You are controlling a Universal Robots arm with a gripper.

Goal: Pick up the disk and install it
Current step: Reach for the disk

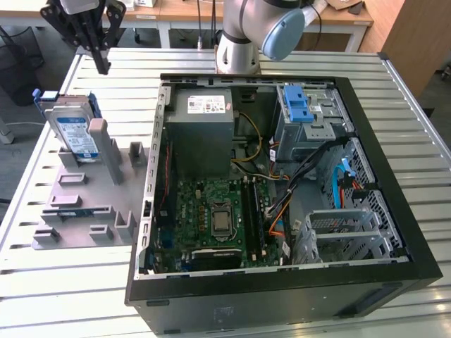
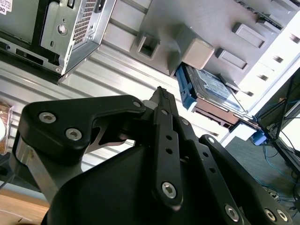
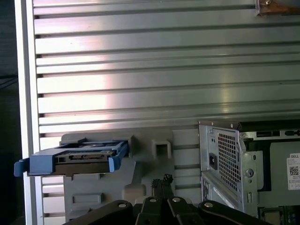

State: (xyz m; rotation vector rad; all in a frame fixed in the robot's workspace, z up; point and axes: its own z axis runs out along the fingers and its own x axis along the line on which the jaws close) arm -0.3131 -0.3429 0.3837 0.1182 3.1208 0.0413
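Gripper (image 1: 104,65): I see it in the air at the exterior view's left, its fingertips (image 2: 161,93) pressed together and holding nothing. Disk (image 1: 76,134): blue-framed, propped on edge in the grey fixture (image 1: 84,193); it is apart from the gripper and outside the case (image 1: 282,285). In both wrist views the disk (image 3: 79,157) sits in its slot, just beyond the fingertips. Case: lid off, board (image 1: 215,218) exposed, lying just beside the fixture on the slatted table (image 1: 63,282).

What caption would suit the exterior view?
Robot gripper poised near the disk, which stands in a grey holder beside the open computer case.
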